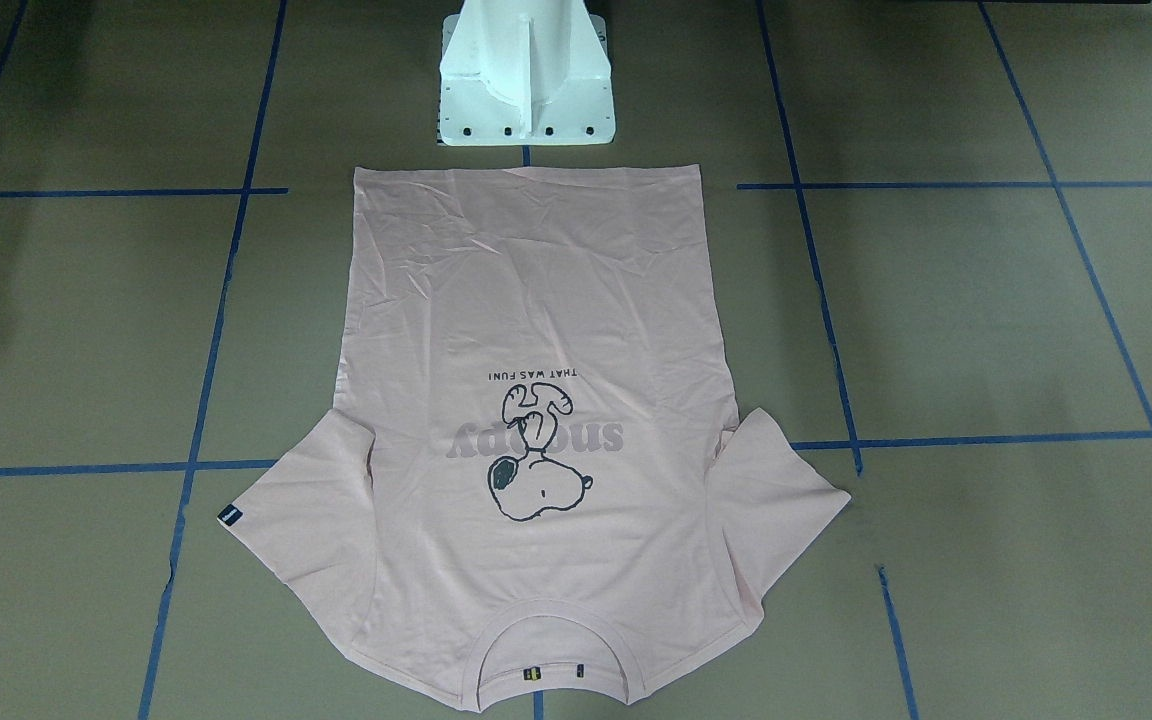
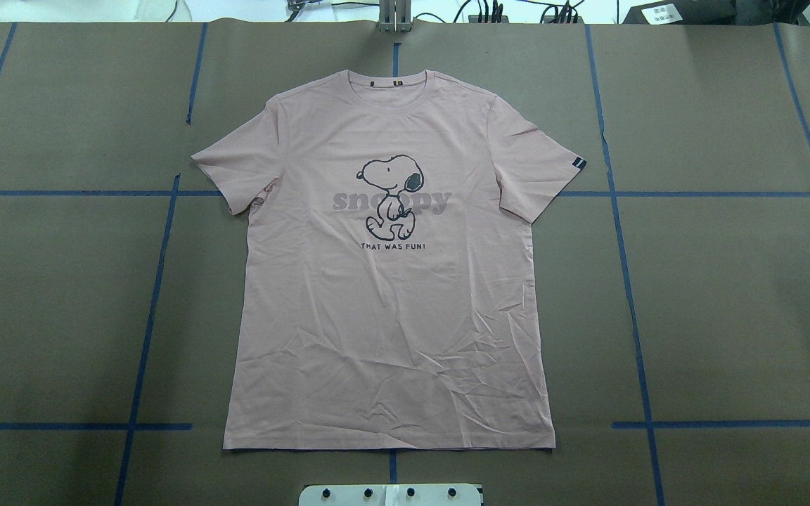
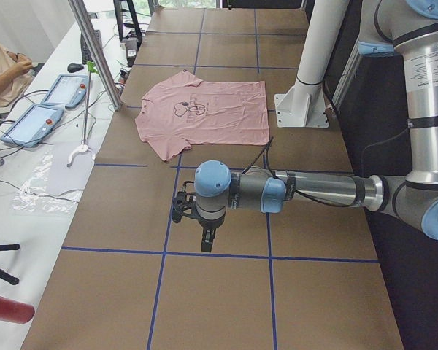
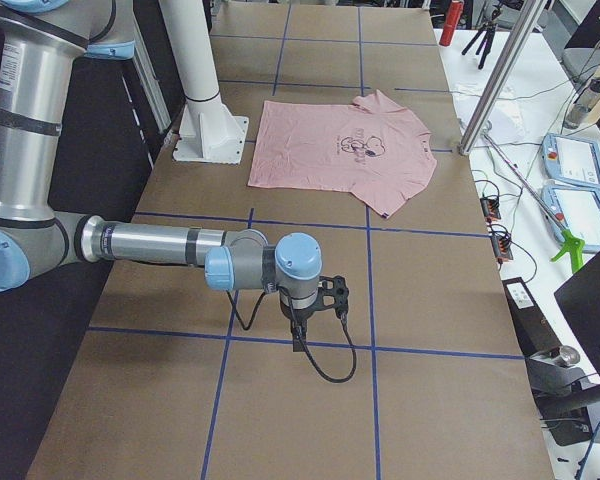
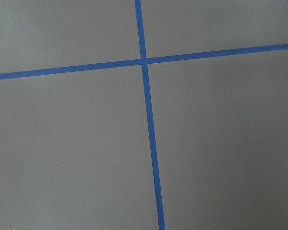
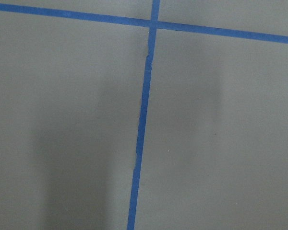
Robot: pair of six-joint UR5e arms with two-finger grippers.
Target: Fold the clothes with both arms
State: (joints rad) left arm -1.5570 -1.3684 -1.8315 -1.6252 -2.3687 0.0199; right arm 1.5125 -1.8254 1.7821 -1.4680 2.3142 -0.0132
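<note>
The pale pink T-shirt [image 2: 391, 295] lies flat and spread out, print side up, in the middle of the brown table, collar [image 1: 548, 655] away from the robot and hem by the pedestal. Both sleeves are spread out. It also shows in the side views [image 3: 204, 109] [image 4: 330, 140]. My left gripper [image 3: 204, 244] hangs over bare table far off to the shirt's left side, fingers pointing down. My right gripper [image 4: 298, 340] hangs likewise far off to the shirt's right. I cannot tell whether either is open or shut. Both wrist views show only table and blue tape.
The white pedestal [image 1: 526, 80] stands just behind the shirt's hem. Blue tape lines [image 2: 159, 281] grid the table. A metal pole [image 3: 95, 51] rises at the far edge, with control tablets [image 3: 29, 124] and a seated person [image 3: 4, 65] beyond it.
</note>
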